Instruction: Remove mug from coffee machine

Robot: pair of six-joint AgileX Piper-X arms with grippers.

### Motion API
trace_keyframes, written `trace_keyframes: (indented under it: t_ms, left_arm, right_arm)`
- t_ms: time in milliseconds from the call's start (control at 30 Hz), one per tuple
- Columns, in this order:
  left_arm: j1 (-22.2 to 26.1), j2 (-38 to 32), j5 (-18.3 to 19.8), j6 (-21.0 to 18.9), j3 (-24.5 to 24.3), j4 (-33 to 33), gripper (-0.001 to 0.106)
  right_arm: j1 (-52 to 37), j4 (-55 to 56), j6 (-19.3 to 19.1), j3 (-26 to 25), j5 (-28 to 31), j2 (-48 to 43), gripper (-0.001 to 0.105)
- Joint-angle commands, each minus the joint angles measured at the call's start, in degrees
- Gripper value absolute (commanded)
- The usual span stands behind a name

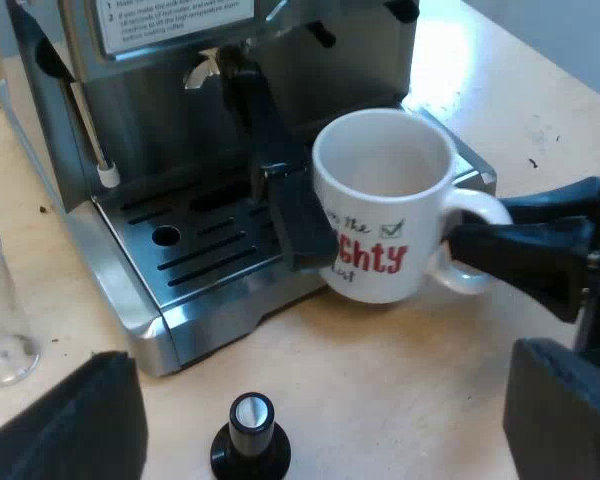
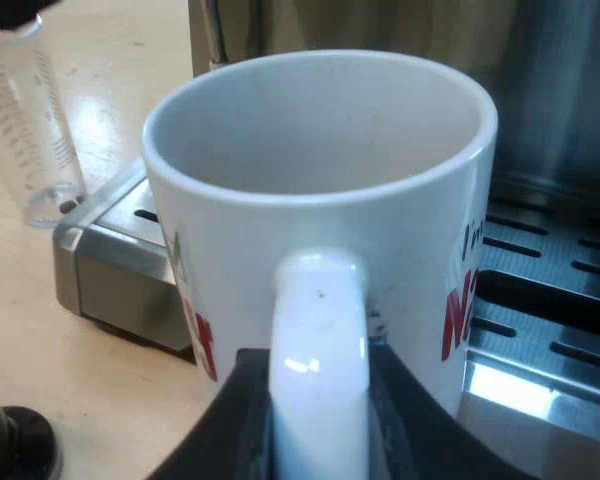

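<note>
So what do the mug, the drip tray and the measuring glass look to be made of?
The mug looks like glazed ceramic: glossy white, highlights on its handle. The drip tray looks like brushed steel: grey, slotted, dully reflective. The measuring glass is clear glass or plastic; I cannot tell which.

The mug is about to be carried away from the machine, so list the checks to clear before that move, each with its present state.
1. Right gripper shut on the mug by its handle: ok.
2. Mug upright: ok.
3. Mug empty, nothing to spill: ok.
4. Mug free of the dark handle at the espresso machine front: cannot tell, they sit very close.
5. Tamper and measuring glass apart from the mug: ok.
6. Left gripper open, away from the mug: ok.
</note>
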Motion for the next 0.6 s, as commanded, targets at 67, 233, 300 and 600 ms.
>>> trace_keyframes:
  t_ms: [67,233,300,600]
  left_arm:
    - [-0.2,0.0,0.1,-0.5,-0.2,0.3,0.079]
    - [-0.2,0.0,2.6,-0.4,-0.2,0.8,0.079]
    - [-0.2,0.0,4.5,-0.4,-0.2,0.8,0.079]
    - [-0.2,0.0,10.7,0.6,-0.2,0.8,0.079]
  right_arm:
    - [1.9,-2.5,-0.7,0.6,3.4,-4.4,0.000]
    - [5.0,-0.4,-0.7,0.7,7.6,-8.9,0.000]
    - [5.8,2.5,-0.7,0.7,8.7,-10.6,0.000]
    - [8.8,17.3,0.6,0.7,14.8,-19.1,0.000]
